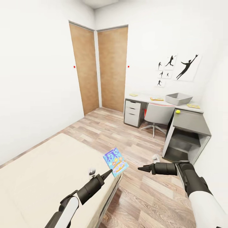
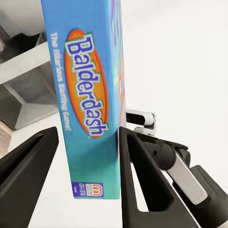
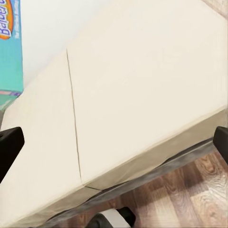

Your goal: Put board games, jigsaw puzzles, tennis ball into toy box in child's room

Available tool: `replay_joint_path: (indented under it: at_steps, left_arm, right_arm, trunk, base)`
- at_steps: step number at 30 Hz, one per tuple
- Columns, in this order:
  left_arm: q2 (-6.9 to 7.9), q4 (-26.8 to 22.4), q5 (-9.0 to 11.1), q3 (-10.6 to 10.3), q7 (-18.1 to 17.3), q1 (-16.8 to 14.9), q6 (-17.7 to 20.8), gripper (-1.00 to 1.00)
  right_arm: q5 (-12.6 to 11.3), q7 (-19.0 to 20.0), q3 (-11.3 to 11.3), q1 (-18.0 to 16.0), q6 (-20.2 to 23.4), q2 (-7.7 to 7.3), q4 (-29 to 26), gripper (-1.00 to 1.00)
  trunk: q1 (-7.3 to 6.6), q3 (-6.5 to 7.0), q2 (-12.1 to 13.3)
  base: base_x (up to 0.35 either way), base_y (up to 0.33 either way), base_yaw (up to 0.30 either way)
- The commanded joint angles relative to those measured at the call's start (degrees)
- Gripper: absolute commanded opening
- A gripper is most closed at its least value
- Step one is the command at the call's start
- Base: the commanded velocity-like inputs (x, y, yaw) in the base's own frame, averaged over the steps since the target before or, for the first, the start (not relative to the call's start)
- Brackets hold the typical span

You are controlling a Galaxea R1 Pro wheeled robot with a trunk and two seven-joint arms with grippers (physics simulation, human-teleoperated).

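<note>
Flat glossy teal-blue "Balderdash" board game [image 1: 115, 161], cardboard, held upright above the cream bed [image 1: 47, 171] edge, pinched between the left gripper [image 2: 88, 142] fingers. Right gripper [image 1: 143, 169] spread wide, empty, over wood-plank floor [image 1: 104, 126]. Across the room: pale-topped table [image 1: 190, 122], sloped light-grey toy box [image 1: 179, 98], fuzzy tennis ball [image 1: 178, 111], grey chair [image 1: 158, 115] tucked under.

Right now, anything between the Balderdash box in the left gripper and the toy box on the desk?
Open wood floor most of the way. The left gripper holds the board game over the bed's edge. Near the table, the chair sits directly before the toy box.
</note>
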Motion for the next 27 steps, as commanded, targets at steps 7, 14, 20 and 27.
replay_joint_path:
  at_steps: [7,14,20,27]
  left_arm:
    - [0.19,-0.13,0.58,0.01,-0.08,0.03,0.50,-1.00]
    - [0.25,-0.51,0.58,0.02,-0.10,0.16,0.50,-1.00]
    - [0.26,-0.69,0.58,0.02,-0.10,0.27,0.50,-1.00]
    - [0.27,-0.76,0.58,0.02,-0.10,0.31,0.50,-1.00]
  right_arm:
    - [0.62,0.53,2.77,-0.09,1.21,0.36,1.83,1.00]
    - [0.63,0.57,4.39,-0.12,1.53,0.42,2.37,1.00]
    - [0.65,0.62,5.09,-0.22,1.67,0.45,3.50,1.00]
    - [0.66,0.66,5.91,-0.61,1.70,0.45,5.97,1.00]
  trunk:
    - [0.02,0.11,-0.10]
    - [0.02,0.33,-0.10]
    - [0.02,0.52,-0.10]
    - [0.02,0.72,-0.10]
  base:
    - [0.000,0.000,-0.233]
    - [0.000,0.000,-0.251]
    - [0.000,0.000,-0.257]
    - [0.000,0.000,-0.259]
